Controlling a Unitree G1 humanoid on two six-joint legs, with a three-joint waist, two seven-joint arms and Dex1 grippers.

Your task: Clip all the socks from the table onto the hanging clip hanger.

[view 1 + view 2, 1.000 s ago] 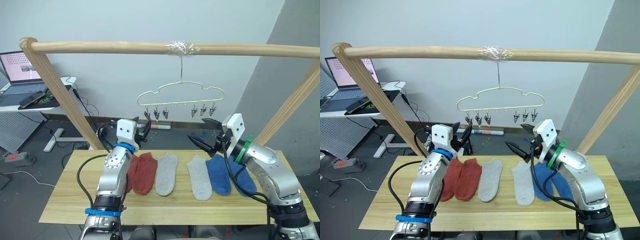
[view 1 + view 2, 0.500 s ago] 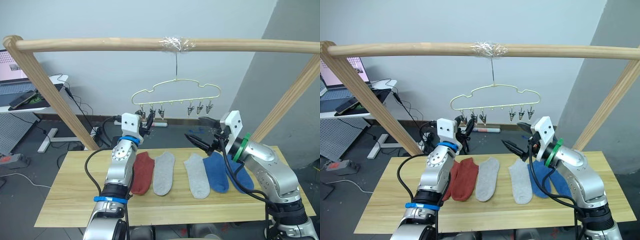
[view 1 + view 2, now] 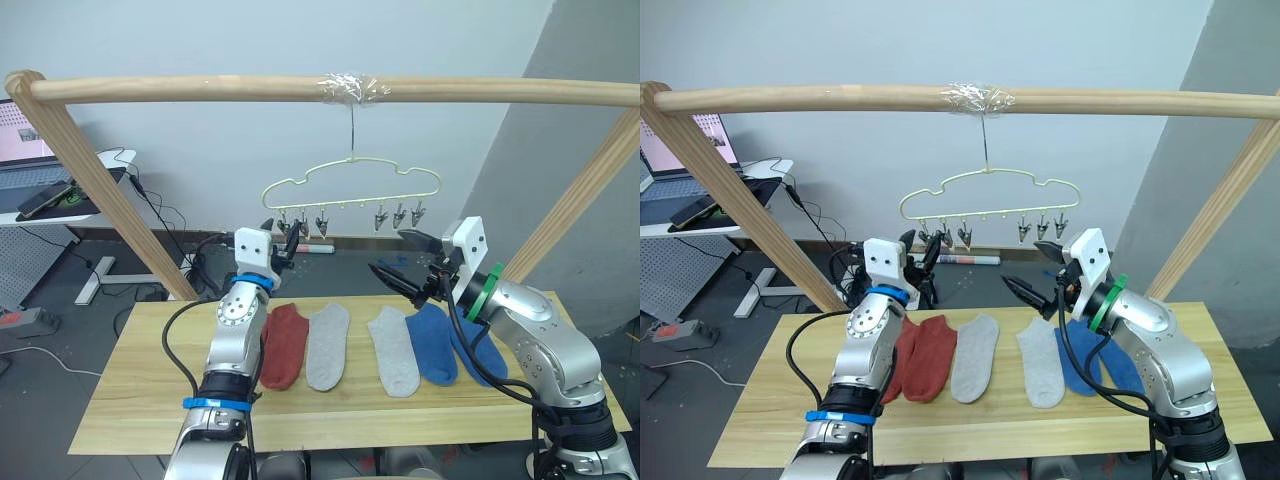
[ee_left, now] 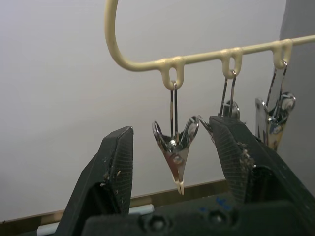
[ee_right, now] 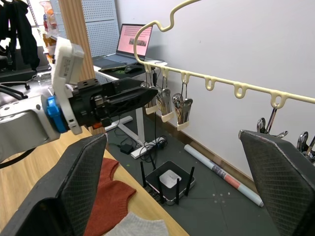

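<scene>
Wooden table holds all six socks, none clipped. Left gripper spread around end clip of clip hanger; right gripper open, empty. Next: squeeze clip open.

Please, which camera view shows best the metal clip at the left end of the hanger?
The left wrist view: the end clip hangs large and sharp between the open fingers of the left end effector, untouched. The eye views show it small among the other clips on the clip hanger. The right wrist view shows it partly behind the left end effector.
</scene>
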